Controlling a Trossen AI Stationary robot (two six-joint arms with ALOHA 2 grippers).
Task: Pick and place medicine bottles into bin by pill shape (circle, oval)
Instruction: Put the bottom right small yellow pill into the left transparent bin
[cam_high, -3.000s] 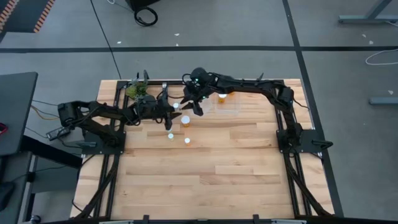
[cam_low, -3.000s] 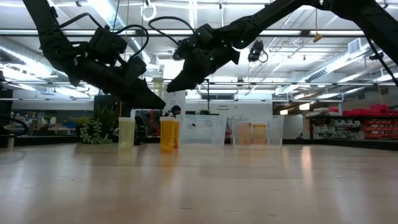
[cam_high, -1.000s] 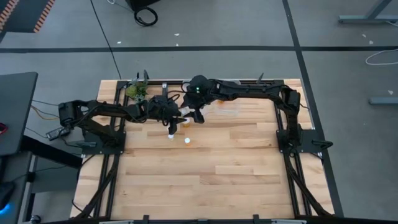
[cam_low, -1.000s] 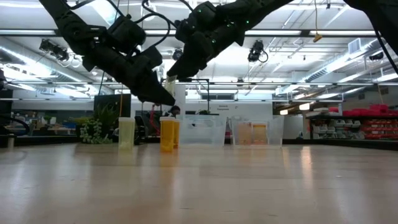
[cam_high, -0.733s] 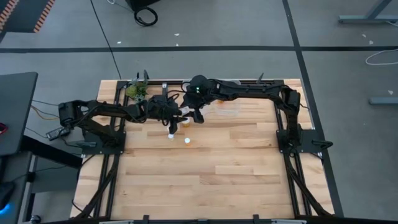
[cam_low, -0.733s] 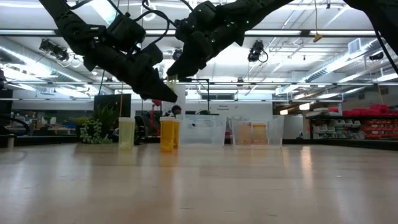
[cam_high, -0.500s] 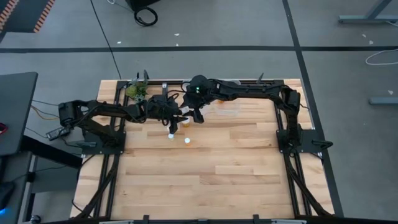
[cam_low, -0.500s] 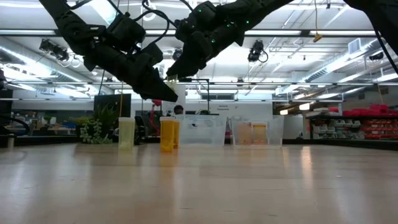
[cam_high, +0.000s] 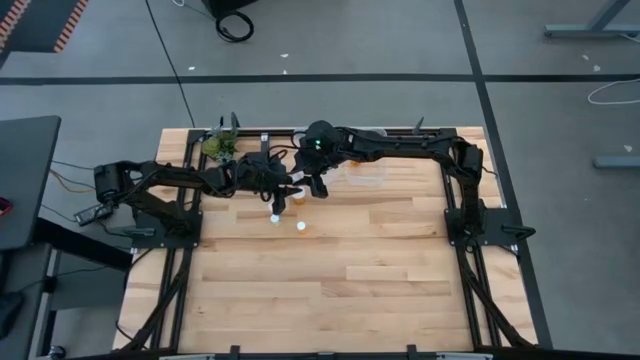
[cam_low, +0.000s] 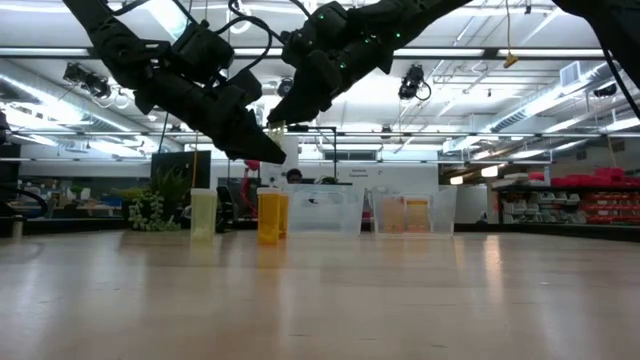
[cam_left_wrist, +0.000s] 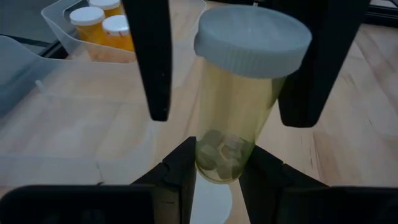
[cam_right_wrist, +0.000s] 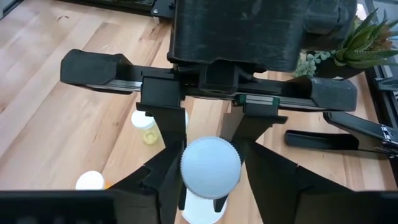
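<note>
both grippers meet at one pale medicine bottle (cam_left_wrist: 239, 106) in mid-air above the table (cam_high: 400, 260): left gripper (cam_left_wrist: 214, 171) grips its base, right gripper (cam_right_wrist: 210, 171) is just closing on its white cap (cam_right_wrist: 210, 167).

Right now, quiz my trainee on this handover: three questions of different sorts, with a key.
1. True or false: the left gripper holds the raised bottle by its base.
2. Where is the right gripper?
A. At the raised bottle's white cap
B. Down inside a bin
C. Parked at the table's near edge
3. In the left wrist view, what stands in the clear bin?

Key: 1 true. 2 A. 3 orange bottles with white caps.
</note>
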